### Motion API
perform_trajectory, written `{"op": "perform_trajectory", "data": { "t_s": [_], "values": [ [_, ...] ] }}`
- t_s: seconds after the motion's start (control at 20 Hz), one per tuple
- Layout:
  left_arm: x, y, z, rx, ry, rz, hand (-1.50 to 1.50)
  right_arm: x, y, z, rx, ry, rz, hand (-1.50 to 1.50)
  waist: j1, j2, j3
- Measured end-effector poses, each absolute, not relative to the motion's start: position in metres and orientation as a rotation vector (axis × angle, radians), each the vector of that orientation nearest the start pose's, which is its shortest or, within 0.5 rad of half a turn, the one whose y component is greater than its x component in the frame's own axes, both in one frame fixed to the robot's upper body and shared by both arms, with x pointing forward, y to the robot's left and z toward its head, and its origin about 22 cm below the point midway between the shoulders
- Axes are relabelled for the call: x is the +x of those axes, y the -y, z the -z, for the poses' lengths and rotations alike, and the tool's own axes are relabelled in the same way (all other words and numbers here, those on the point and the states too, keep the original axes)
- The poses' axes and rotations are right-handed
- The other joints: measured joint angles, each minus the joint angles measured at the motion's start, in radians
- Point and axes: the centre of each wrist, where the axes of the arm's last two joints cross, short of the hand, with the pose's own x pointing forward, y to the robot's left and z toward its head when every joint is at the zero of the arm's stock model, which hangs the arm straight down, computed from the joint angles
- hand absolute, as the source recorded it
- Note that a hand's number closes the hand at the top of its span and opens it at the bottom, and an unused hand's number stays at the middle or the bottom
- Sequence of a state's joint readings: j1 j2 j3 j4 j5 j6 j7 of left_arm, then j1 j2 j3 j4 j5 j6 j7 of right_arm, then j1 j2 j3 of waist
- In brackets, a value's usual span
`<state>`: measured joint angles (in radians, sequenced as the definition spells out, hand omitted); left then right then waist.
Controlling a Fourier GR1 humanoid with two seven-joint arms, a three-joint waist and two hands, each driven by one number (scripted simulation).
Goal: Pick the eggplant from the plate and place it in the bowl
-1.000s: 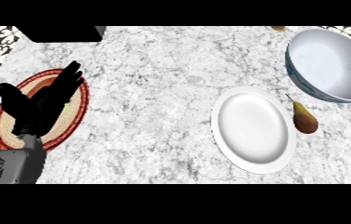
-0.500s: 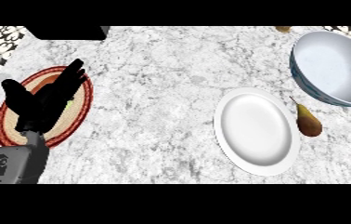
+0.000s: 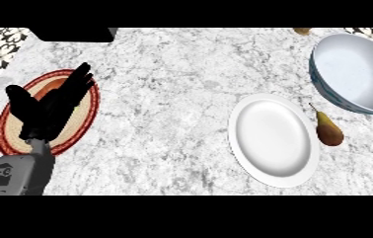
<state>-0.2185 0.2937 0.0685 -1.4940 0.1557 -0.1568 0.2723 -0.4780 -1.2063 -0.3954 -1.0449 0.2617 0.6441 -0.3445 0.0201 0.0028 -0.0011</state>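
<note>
You have open marble counter (image 3: 175, 99) between the red-rimmed plate (image 3: 84, 128) at left and the white plate (image 3: 273, 138). At right, a pear (image 3: 329, 132) sits just beside the white plate, below the bowl (image 3: 350, 74).

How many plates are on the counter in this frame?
2. A plain white oval plate lies right of centre, beside the brown pear. A red-rimmed woven-looking plate sits at the left, partly hidden under the black left hand.
</note>
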Motion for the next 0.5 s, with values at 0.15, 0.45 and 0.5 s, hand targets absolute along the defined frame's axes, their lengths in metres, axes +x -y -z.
{"op": "perform_trajectory", "data": {
  "t_s": [0.15, 0.45, 0.5],
  "values": [
    [0.297, -0.293, -0.060, 0.022, 1.424, 0.226, 0.00, 0.278, 0.508, -0.316, -0.842, 1.502, -0.924, 1.50, 0.002, 0.001, 0.000],
    [0.303, -0.285, -0.061, 0.009, 1.429, 0.235, 0.00, 0.327, 0.477, -0.302, -0.863, 1.469, -0.880, 1.50, 0.012, 0.005, 0.001],
    [0.306, -0.285, -0.060, 0.013, 1.430, 0.235, 0.00, 0.336, 0.470, -0.298, -0.868, 1.467, -0.869, 1.50, 0.012, 0.005, 0.000]
  ]
}}
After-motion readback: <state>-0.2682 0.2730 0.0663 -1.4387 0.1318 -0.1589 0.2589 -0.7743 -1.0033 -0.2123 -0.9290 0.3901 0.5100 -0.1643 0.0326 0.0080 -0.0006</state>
